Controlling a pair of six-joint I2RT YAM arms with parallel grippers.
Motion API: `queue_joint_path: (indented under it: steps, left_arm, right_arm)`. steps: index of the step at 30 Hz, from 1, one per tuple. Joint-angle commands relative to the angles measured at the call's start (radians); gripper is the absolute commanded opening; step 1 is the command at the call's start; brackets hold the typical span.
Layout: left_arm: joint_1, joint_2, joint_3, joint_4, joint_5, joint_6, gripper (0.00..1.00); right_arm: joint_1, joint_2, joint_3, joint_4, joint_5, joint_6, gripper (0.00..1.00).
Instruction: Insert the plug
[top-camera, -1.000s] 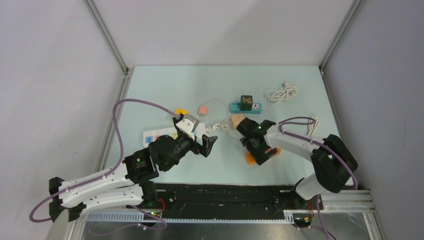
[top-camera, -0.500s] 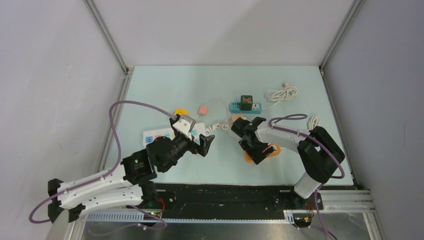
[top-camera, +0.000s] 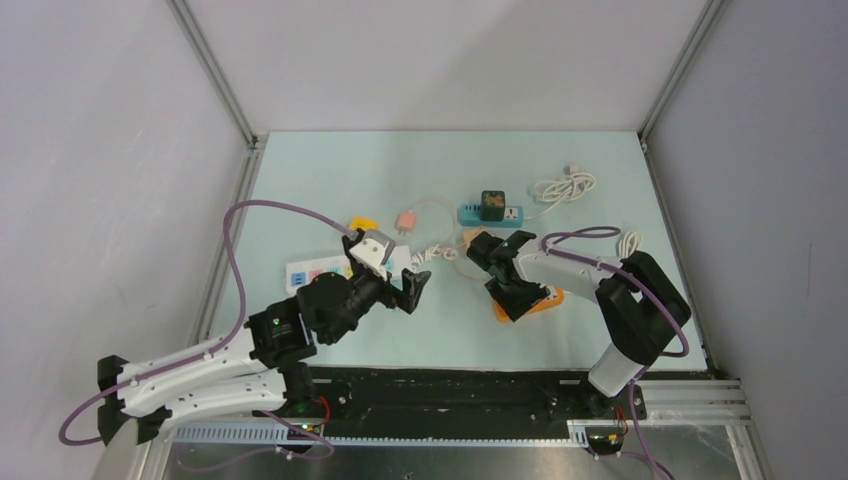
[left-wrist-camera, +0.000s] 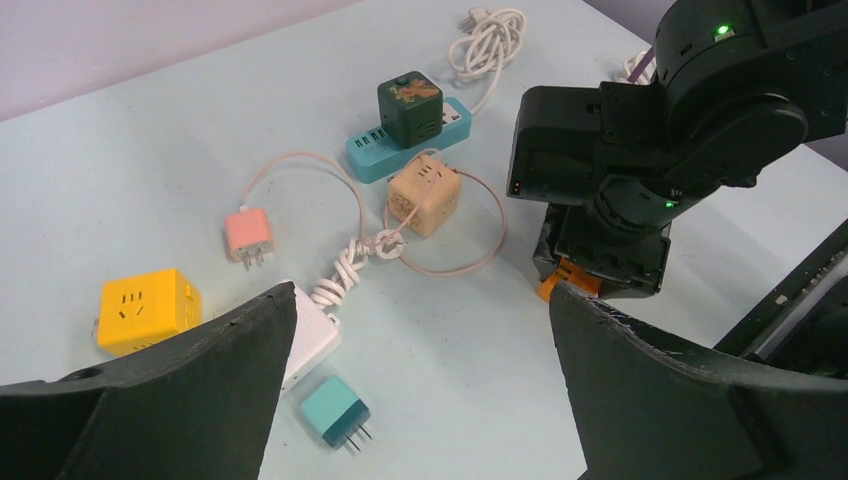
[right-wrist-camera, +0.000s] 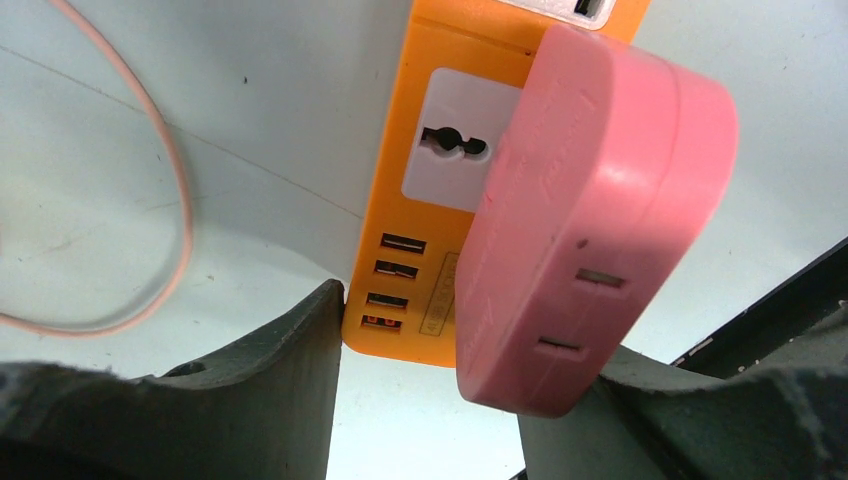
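Observation:
A pink plug (right-wrist-camera: 590, 220) sits slightly askew on an orange power strip (right-wrist-camera: 440, 250) beside a free socket; its prongs are hidden. My right gripper (right-wrist-camera: 465, 325) has closed in around the pair, one finger (right-wrist-camera: 290, 380) against the strip's edge and the other against the plug's lower side. From above, the right gripper (top-camera: 515, 295) covers the plug, and only the orange strip's (top-camera: 550, 298) end shows. My left gripper (left-wrist-camera: 420, 295) hangs wide open above the table with nothing between its fingers (left-wrist-camera: 180, 390).
Under the left gripper lie a teal plug (left-wrist-camera: 333, 410) and a white power strip (left-wrist-camera: 305, 340). Farther back are a yellow cube socket (left-wrist-camera: 148, 310), a small pink charger (left-wrist-camera: 248, 235), a beige cube (left-wrist-camera: 424, 198), a green cube (left-wrist-camera: 410, 108) on a teal strip (left-wrist-camera: 365, 158), and a coiled white cable (left-wrist-camera: 490, 35).
My right gripper has shifted slightly over the orange strip and its jaws have narrowed from wide open onto the strip and plug. The left arm has barely moved.

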Motion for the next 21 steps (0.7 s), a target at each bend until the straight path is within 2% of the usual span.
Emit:
queue_joint_path:
  steps: [1, 6, 12, 16, 21]
  left_arm:
    - [0.005, 0.008, 0.013, 0.016, -0.023, -0.005, 1.0]
    - [0.004, 0.019, 0.023, 0.013, -0.022, -0.003, 1.0]
    - [0.006, 0.039, 0.037, 0.008, -0.022, 0.003, 1.0]
    - [0.007, 0.055, 0.044, 0.009, -0.024, 0.01, 1.0]
    - [0.011, 0.077, 0.055, 0.009, -0.03, 0.007, 1.0]
  right_arm:
    - [-0.033, -0.016, 0.03, -0.04, 0.089, -0.006, 0.53]
    - [-0.078, -0.029, 0.03, -0.042, 0.125, -0.045, 0.54]
    - [-0.195, -0.041, 0.03, -0.021, 0.173, -0.147, 0.56]
    - [-0.281, -0.039, 0.03, 0.031, 0.212, -0.232, 0.56]
    - [-0.344, -0.021, 0.03, 0.108, 0.186, -0.347, 0.59]
